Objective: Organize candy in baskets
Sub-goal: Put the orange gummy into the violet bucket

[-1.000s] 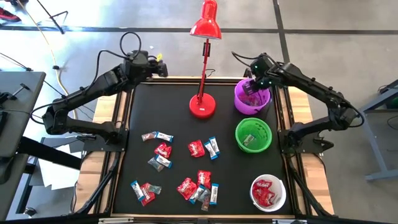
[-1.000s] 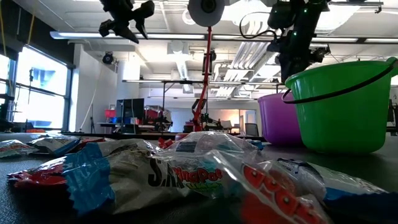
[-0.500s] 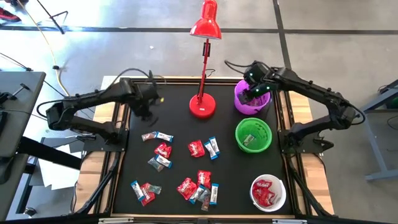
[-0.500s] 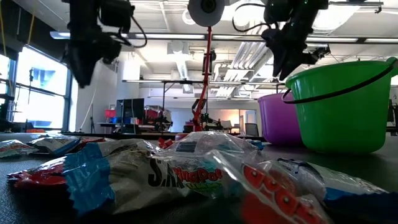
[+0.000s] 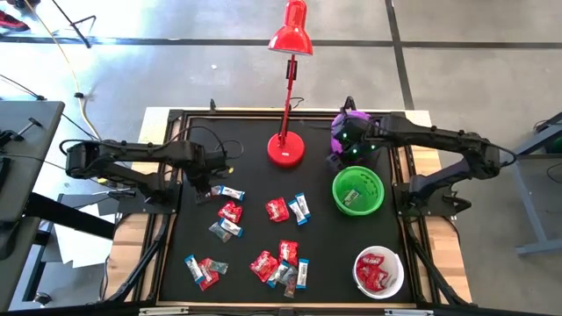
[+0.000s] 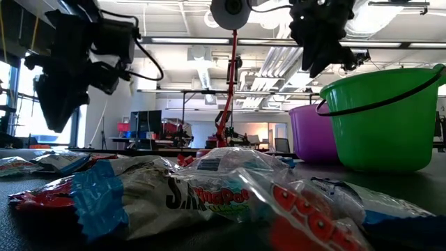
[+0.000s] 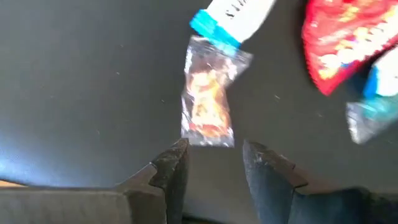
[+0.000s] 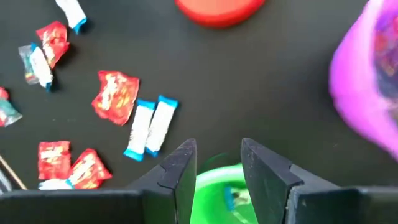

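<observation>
Left wrist view shows the left gripper [image 7: 214, 165] released and empty above a clear-wrapped candy [image 7: 207, 102], while the right gripper [image 8: 217, 165] hangs released over the green basket [image 8: 217, 190].

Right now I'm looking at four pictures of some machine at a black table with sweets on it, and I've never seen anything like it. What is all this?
It is a robot with two dark arms at a table. One picture looks straight down, one looks level across the tabletop, and two come from cameras on the wrists. Loose candy lies scattered on the table, beside a red lamp and purple, green and white baskets. The left hand hangs open and empty just above a clear-wrapped sweet. The right hand, open and empty too, is between the purple and green baskets.
</observation>
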